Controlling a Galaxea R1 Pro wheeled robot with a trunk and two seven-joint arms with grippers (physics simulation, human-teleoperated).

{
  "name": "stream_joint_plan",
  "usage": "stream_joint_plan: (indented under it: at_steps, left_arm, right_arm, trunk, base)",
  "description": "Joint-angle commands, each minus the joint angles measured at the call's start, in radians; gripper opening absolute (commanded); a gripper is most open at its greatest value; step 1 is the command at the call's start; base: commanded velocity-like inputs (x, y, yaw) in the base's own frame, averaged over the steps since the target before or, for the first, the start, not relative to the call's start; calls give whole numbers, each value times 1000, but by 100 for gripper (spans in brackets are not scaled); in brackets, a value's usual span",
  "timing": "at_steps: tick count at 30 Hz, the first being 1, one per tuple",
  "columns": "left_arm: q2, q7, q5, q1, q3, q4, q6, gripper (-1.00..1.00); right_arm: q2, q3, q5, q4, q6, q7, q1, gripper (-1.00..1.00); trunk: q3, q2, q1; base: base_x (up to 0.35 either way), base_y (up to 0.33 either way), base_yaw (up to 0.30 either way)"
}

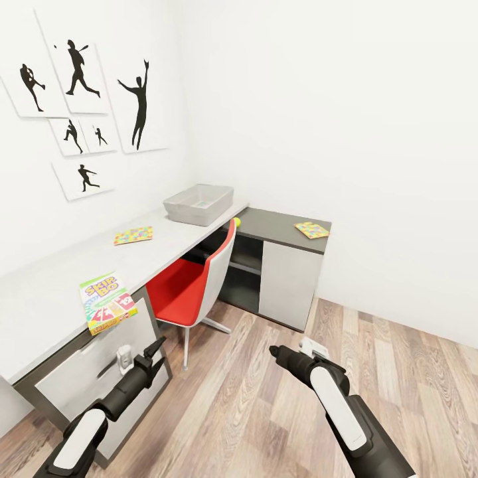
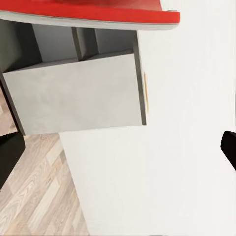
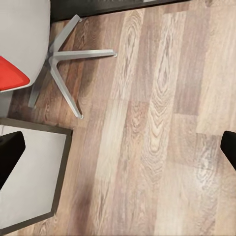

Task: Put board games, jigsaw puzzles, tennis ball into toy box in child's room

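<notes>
A: Toys first — where are they?
B: The SKIP-BO box point(image 1: 107, 302) lies flat at the near end of the pale counter point(image 1: 53, 279), one corner over the front edge. Further along the same top lies a puzzle point(image 1: 133, 235). The second puzzle point(image 1: 311, 230) rests on the dark cabinet point(image 1: 279, 222) that meets the counter at the corner.

A: And the ball?
B: The ball point(image 1: 236, 222) peeks out just past the chair back, near where the counter meets the cabinet top; exactly which top it sits on I can't tell.

A: The toy box?
B: The toy box point(image 1: 198, 202) stands at the far end of the counter, near the wall corner. Something pale and speckled shows on its floor, too small to make out.

A: What about the pincers?
B: Both hang low over the wood floor point(image 1: 265, 411), well short of any toy. The left pincer point(image 1: 157, 346) is in front of the counter's drawers point(image 1: 79, 372), fingers spread wide in its wrist view, nothing between them. The right pincer point(image 1: 275, 352) is spread just as wide over bare planks, also holding nothing.

A: Anything else?
B: A red-and-white chair point(image 1: 192, 285) is tucked under the counter; its metal legs point(image 3: 64, 73) show in the right wrist view. Black silhouette pictures point(image 1: 79, 99) hang on the wall above the counter.
</notes>
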Motion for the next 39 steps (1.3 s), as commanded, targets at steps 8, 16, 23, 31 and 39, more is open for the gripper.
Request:
stream_joint_plan:
  at_steps: [8,16,23,31,39]
  left_arm:
    - [1,-5,10,-2,3,5,-7,100]
    - [-3,-1,15,-3,132,7,-14,100]
    - [-8,-1,11,-3,200,4,-13,100]
    - [-9,2,20,-3,207,3,-14,100]
    - [-14,-3,18,-3,216,2,-15,100]
  right_arm:
    - [-1,2,-8,-2,1,-4,-1,100]
    - [6,2,-7,-1,1,-4,-1,100]
    - [10,3,38,2,1,-3,-1,100]
    - [12,2,88,5,1,-2,-1,100]
    - [12,2,93,2,1,-2,-1,100]
  trunk:
    - [-1,0,0]
    - [-1,0,0]
    - [-1,0,0]
    - [-1,0,0]
    - [-1,0,0]
  base:
    - [0,0,0]
    - [0,0,0]
    - [0,0,0]
    - [0,0,0]
    - [0,0,0]
